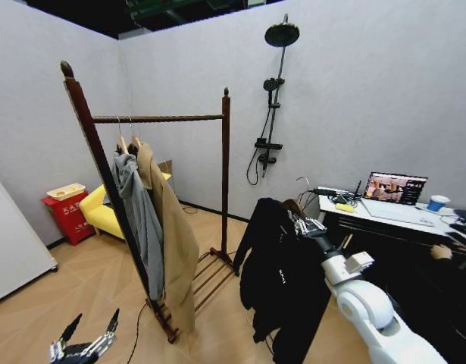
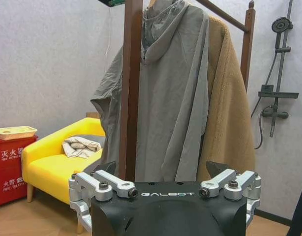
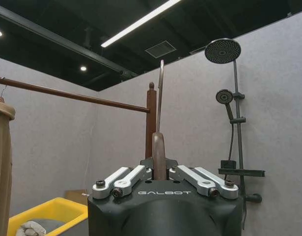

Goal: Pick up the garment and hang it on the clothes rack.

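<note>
Your right gripper (image 3: pixel 159 173) is clamped on the wooden hanger (image 3: pixel 159 156), the black jacket (image 1: pixel 282 292) hanging just below it over wood flooring (image 1: pixel 81 284). The clothes rack (image 1: pixel 158 119) stands ahead-left by grey walls. Your left gripper (image 1: pixel 89 331) hangs low, fingers spread.

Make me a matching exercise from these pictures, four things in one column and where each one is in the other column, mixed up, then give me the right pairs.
Column one:
1. black jacket
2. grey hoodie
3. left gripper
4. laptop

Column two:
A. hanging on the clothes rack beside the tan coat
B. open on the desk at the robot's right
C. held up on its hanger by the right gripper
D. at about armchair-back height, fingers spread, holding nothing

Pairs: 1-C, 2-A, 3-D, 4-B
</note>
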Robot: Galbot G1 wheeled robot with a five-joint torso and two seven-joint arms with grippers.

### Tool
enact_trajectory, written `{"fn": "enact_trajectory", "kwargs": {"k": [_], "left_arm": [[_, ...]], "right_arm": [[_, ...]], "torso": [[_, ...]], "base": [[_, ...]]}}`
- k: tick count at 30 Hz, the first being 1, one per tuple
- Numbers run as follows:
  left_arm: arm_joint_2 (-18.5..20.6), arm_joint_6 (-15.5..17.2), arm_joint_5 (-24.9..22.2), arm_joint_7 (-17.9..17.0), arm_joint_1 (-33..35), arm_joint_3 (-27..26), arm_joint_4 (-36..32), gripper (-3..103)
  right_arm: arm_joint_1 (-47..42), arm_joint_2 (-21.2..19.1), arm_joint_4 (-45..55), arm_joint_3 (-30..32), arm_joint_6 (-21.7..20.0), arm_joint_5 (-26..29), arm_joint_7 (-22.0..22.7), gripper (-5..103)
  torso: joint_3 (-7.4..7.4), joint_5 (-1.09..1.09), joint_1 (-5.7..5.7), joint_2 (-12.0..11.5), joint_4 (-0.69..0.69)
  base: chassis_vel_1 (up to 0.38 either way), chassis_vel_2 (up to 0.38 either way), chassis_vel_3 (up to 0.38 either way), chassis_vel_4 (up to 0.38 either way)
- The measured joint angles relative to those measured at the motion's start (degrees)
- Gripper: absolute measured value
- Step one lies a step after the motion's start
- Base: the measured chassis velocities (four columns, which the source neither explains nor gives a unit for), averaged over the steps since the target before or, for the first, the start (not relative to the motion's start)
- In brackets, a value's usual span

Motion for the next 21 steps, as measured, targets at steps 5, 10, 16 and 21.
{"fn": "enact_trajectory", "kwargs": {"k": [5, 10, 16, 21], "left_arm": [[0.0, 0.0, 0.0, 0.0, 0.0, 0.0, 0.0, 100], [0.0, 0.0, 0.0, 0.0, 0.0, 0.0, 0.0, 100], [0.0, 0.0, 0.0, 0.0, 0.0, 0.0, 0.0, 100], [0.0, 0.0, 0.0, 0.0, 0.0, 0.0, 0.0, 100]], "right_arm": [[0.7, -0.4, 0.1, -0.3, -0.4, 0.5, -0.6, 10], [1.7, -0.4, 0.6, -1.2, -1.3, 1.1, -1.4, 10], [5.7, -1.8, 1.3, -2.5, -4.3, 6.3, -3.6, 10], [16.1, -4.5, 3.3, -6.6, -10.4, 21.4, -0.9, 10]], "torso": [[0.01, 0.00, 0.01, 0.0, 0.01], [0.01, -0.02, 0.02, 0.0, -0.02], [0.00, -0.02, 0.01, 0.0, 0.01], [0.03, -0.04, 0.10, -0.1, -0.01]], "base": [[-0.165, 0.180, 0.156, -0.145], [-0.233, 0.233, 0.216, -0.248], [-0.277, 0.295, 0.277, -0.273], [-0.282, 0.255, 0.259, -0.260]]}}
